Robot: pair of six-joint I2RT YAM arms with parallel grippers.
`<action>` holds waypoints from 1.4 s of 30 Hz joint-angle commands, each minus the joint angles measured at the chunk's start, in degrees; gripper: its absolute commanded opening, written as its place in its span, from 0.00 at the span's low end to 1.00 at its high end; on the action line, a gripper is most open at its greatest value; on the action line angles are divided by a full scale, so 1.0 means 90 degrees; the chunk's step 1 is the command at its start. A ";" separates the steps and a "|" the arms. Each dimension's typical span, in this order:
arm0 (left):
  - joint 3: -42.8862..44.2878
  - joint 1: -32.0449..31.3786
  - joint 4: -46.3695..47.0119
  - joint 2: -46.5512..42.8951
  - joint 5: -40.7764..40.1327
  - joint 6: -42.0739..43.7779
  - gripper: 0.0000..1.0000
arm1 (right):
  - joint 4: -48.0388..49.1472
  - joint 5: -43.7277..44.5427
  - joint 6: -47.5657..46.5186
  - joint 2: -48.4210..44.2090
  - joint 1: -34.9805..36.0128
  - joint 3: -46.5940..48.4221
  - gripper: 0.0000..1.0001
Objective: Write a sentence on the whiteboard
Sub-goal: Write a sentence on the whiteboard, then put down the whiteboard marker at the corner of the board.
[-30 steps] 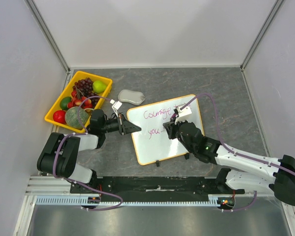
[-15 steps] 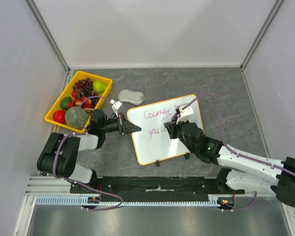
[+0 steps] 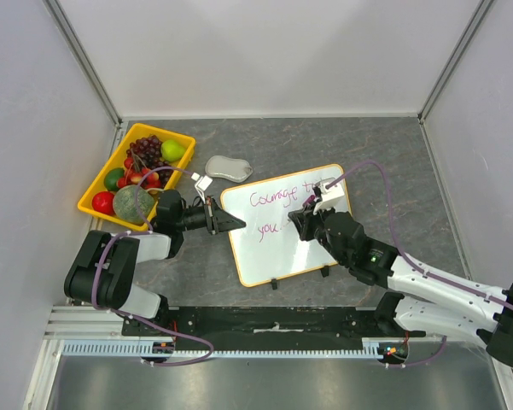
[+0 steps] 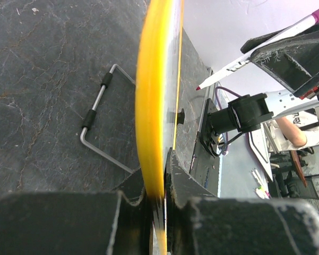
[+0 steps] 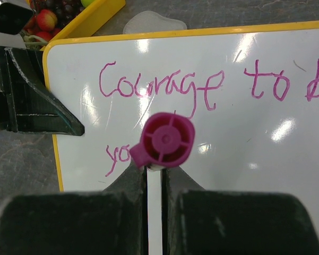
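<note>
Right gripper [image 3: 301, 224] shifted rightward, clenching marker [image 5: 166, 139] over sentence [image 5: 159, 85]; left gripper [image 3: 235, 222] clamps whiteboard [image 3: 277, 252] (fruit tray [image 3: 87, 205] beside).

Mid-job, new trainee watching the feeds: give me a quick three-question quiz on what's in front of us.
1. True or false: the left gripper is clamped on the whiteboard rim.
2. The right gripper holds: A) a fruit, B) a marker, C) nothing.
3. What is the first word of the sentence?

Key: 1 true; 2 B; 3 Courage.
</note>
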 commanded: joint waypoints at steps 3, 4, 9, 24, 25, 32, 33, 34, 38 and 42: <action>-0.0095 -0.0104 -0.0336 -0.0051 -0.0639 0.1106 0.09 | -0.0228 -0.0316 0.0274 -0.0198 -0.0113 0.0203 0.00; -0.0095 -0.0114 -0.0366 -0.0081 -0.0659 0.1136 0.12 | -0.0277 -0.0355 0.0323 -0.0237 -0.0132 0.0174 0.00; -0.0163 -0.0094 -0.0424 -0.0237 -0.0815 0.1194 0.39 | -0.0745 -0.0658 0.0635 -0.0433 -0.0201 0.0056 0.00; -0.0778 -0.0085 -0.1009 -0.1935 -0.2357 0.1555 0.88 | -0.2454 -0.1400 0.1807 -0.1516 -0.0269 -0.0656 0.00; -0.0827 -0.0094 -0.1126 -0.2130 -0.2533 0.1604 0.88 | -0.2552 -0.1507 0.1904 -0.1565 -0.0279 -0.0725 0.00; -0.1198 -0.0094 -0.1751 -0.3506 -0.3890 0.1780 0.90 | -0.2826 -0.2229 0.2812 -0.2083 -0.0347 -0.1476 0.00; -0.1237 -0.0085 -0.1907 -0.3789 -0.4114 0.1819 0.90 | -0.2845 -0.2346 0.2997 -0.2171 -0.0357 -0.1603 0.00; -0.1286 -0.0085 -0.1996 -0.3985 -0.4319 0.1829 0.90 | -0.2894 -0.2425 0.3106 -0.2200 -0.0357 -0.1701 0.00; -0.1472 -0.0085 -0.2279 -0.4689 -0.4877 0.1878 0.92 | -0.3186 -0.2582 0.3603 -0.2551 -0.0367 -0.2033 0.00; -0.1550 -0.0095 -0.2387 -0.4993 -0.5083 0.1907 0.93 | -0.3567 -0.2572 0.4033 -0.3039 -0.0367 -0.2248 0.00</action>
